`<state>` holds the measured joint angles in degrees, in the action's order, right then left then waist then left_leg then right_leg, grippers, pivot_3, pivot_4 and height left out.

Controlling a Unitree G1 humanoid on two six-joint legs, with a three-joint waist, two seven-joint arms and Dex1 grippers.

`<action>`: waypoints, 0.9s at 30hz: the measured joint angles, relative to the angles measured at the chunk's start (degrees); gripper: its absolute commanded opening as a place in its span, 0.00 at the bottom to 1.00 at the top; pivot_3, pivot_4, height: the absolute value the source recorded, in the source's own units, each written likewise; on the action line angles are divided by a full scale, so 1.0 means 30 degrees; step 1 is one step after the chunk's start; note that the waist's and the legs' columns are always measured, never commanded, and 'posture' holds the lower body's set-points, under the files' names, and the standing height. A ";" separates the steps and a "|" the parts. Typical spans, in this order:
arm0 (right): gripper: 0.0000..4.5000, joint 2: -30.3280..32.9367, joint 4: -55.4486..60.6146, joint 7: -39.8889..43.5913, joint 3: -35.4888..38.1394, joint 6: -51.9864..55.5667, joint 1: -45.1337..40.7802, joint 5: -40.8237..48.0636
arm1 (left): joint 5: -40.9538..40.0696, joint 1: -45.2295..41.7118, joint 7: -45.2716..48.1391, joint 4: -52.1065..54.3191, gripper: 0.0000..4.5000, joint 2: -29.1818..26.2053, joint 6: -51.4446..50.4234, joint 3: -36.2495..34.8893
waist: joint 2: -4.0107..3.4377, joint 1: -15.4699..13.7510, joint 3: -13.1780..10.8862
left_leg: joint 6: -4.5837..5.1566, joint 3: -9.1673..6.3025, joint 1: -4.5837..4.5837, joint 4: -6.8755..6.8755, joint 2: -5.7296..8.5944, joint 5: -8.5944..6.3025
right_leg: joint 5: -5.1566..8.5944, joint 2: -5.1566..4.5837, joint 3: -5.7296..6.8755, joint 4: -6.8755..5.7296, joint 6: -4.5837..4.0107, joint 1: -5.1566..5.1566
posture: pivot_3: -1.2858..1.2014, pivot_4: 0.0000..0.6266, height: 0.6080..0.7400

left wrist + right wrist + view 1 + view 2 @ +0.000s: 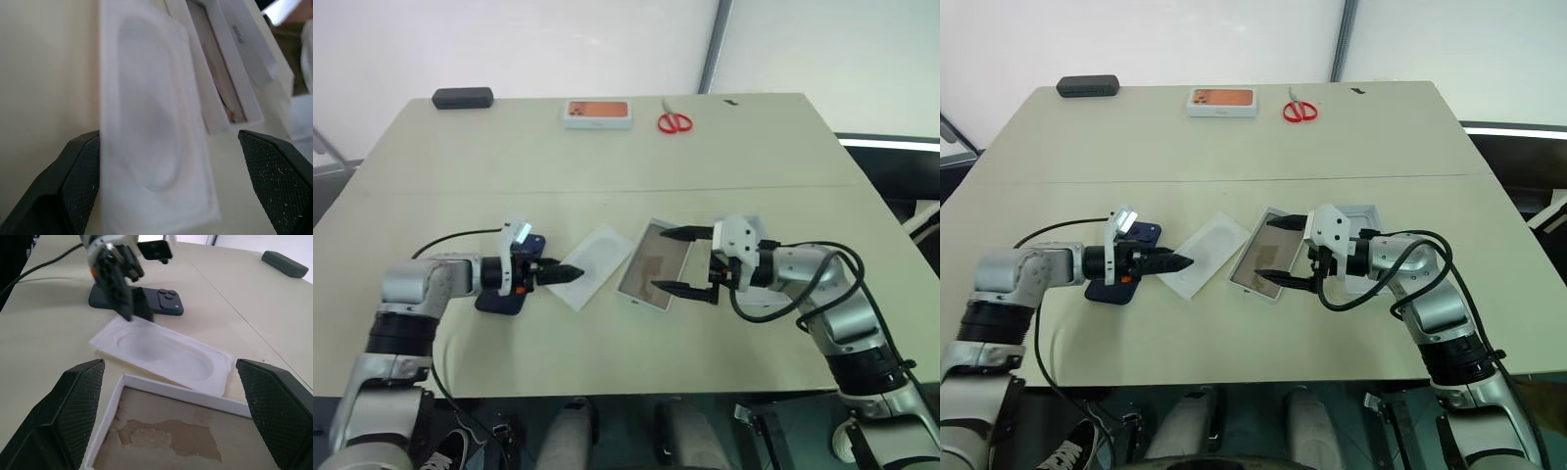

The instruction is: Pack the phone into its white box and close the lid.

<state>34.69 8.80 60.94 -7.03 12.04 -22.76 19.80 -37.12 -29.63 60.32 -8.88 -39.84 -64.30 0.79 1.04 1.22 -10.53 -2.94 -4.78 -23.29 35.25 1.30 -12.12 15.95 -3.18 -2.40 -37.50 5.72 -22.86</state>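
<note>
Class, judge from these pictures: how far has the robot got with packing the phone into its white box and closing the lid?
Done: nothing yet. The white box lies open and empty, its tan floor bare. In hand: nothing; the left gripper hangs open over a white card near the phone, and the right gripper hangs open above the box. Left: put the phone in, then fit the lid lying beside the box.
</note>
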 measured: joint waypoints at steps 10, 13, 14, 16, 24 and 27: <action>1.00 -0.0153 0.0018 -0.0283 0.0015 -0.0152 0.0159 -0.0145 | -0.1095 0.1291 -0.1106 0.1080 1.00 0.0159 -0.0870 -0.1356 | 0.0003 -0.0151 -0.0001 | 0.0000 -0.0017 -0.0004 0.0015 0.0003 0.0000 | 0.0001 -0.0014 0.0008 -0.0008 -0.0003 0.0002 | 0.52 0.24 1.00; 1.00 -0.0295 0.0026 -0.0302 0.0014 -0.0168 0.0167 -0.0144 | -0.1008 0.0369 -0.2553 -0.0491 1.00 0.1054 -0.0481 -0.2501 | 0.0018 -0.0147 -0.0006 | -0.0001 -0.0015 -0.0012 0.0022 0.0009 0.0000 | 0.0000 -0.0013 0.0017 -0.0009 -0.0001 -0.0001 | 0.52 0.24 1.00; 1.00 -0.0306 0.0026 -0.0302 0.0014 -0.0168 0.0168 -0.0147 | -0.0978 0.0153 -0.2855 -0.0848 1.00 0.1099 -0.0447 -0.2873 | 0.0017 -0.0110 -0.0006 | 0.0000 -0.0016 -0.0012 0.0016 0.0008 0.0000 | -0.0001 -0.0014 0.0013 -0.0009 0.0000 -0.0009 | 0.52 0.24 1.00; 1.00 -0.0303 0.0025 -0.0299 0.0014 -0.0186 0.0167 -0.0165 | -0.0956 -0.0079 -0.3100 -0.1175 1.00 0.1135 -0.0432 -0.3019 | 0.0016 -0.0038 -0.0006 | -0.0001 -0.0016 -0.0011 0.0007 0.0005 0.0000 | -0.0001 -0.0013 0.0006 -0.0011 0.0001 -0.0018 | 0.52 0.24 1.00; 1.00 -0.0252 -0.0040 0.0086 -0.0009 -0.0405 -0.0189 -0.0357 | -0.0600 -0.0882 -0.3200 -0.1902 1.00 0.2458 -0.0496 -0.2352 | 0.0013 -0.0164 -0.0003 | -0.0001 0.0000 -0.0008 0.0022 0.0028 0.0001 | 0.0000 -0.0023 0.0014 -0.0011 0.0004 0.0011 | 0.52 0.24 1.00; 1.00 -0.0252 -0.0054 0.0112 -0.0009 -0.0435 -0.0261 -0.0376 | -0.0647 -0.0919 -0.3093 -0.2053 1.00 0.2564 -0.0578 -0.2396 | 0.0015 -0.0148 -0.0002 | -0.0001 -0.0005 -0.0008 0.0021 0.0028 0.0001 | 0.0001 -0.0023 0.0016 -0.0011 0.0005 0.0008 | 0.52 0.24 1.00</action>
<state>33.94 8.64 61.28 -7.06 10.74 -23.54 18.67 -39.06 -32.39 51.04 -15.04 -32.15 -66.04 -6.40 1.09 0.78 -10.54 -2.95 -4.79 -23.32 35.32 1.39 -12.12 15.96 -3.25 -2.35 -37.53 5.73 -22.84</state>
